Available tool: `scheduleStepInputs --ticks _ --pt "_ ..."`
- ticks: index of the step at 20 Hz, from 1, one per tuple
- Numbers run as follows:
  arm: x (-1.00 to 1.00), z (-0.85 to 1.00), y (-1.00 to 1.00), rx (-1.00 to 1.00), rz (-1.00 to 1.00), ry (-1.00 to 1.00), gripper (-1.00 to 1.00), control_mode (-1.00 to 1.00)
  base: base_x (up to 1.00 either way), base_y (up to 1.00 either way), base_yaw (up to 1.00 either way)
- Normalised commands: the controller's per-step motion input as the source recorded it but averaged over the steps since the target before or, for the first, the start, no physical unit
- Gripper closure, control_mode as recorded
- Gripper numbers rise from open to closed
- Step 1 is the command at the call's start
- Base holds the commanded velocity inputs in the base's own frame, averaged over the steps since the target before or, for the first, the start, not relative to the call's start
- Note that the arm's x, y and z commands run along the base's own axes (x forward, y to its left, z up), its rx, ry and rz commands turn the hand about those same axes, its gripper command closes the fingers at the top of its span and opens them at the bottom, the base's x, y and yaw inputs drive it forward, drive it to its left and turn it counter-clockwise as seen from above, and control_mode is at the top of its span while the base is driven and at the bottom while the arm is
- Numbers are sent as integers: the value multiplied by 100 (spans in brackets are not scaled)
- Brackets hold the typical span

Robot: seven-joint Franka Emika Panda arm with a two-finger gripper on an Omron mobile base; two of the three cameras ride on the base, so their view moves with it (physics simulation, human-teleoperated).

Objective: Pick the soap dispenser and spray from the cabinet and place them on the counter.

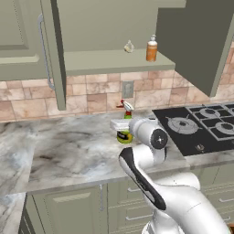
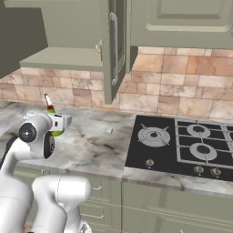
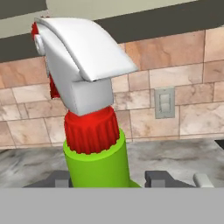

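Standing upright at the front of the hand view, the spray (image 3: 94,162) is a glossy lime-green plastic bottle with a ribbed red collar and an angular white trigger head that slopes to one side. The gripper (image 3: 109,179) is clamped on the spray, one dark blocky finger (image 3: 159,178) pressed to each side of the green neck.

From the left base view, the smooth white arm with dark joint bands curves up from below and reaches out over the desk (image 1: 68,151), a broad flat slab of grey-white marble with dark veining. The gripper (image 1: 122,125) holds the spray (image 1: 125,135) low over this slab; whether the bottle's base touches the stone cannot be told. A yellow label band shows near the bottle's bottom.

Right of the arm lies a flat black stovetop (image 1: 201,125) with round metal burners under dark grates. Behind the desk rises a backsplash (image 1: 91,96) of rough tan and pink stone tiles, with a small grey wall switch plate (image 1: 127,89) set into it.

Higher and farther back, the olive-green cabinet (image 1: 109,59) stands with its panelled doors swung open, a long metal bar handle (image 1: 44,50) on the left door. On its flat shelf stands the soap dispenser (image 1: 151,48), a small orange bottle with a white pump top, well apart from the spray. A small pale object (image 1: 129,46) sits just left of it.
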Motion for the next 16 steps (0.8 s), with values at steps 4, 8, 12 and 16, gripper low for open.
scheduleStepInputs --ticks 4,8,12,16 --pt "42 -42 7 4 0 0 100 -100 0 0 0" --pt "33 -47 5 2 0 1 100 -100 0 0 0" --pt "30 -50 3 1 0 0 100 -100 0 0 0" --pt "25 -52 2 0 0 0 100 -100 0 0 0"
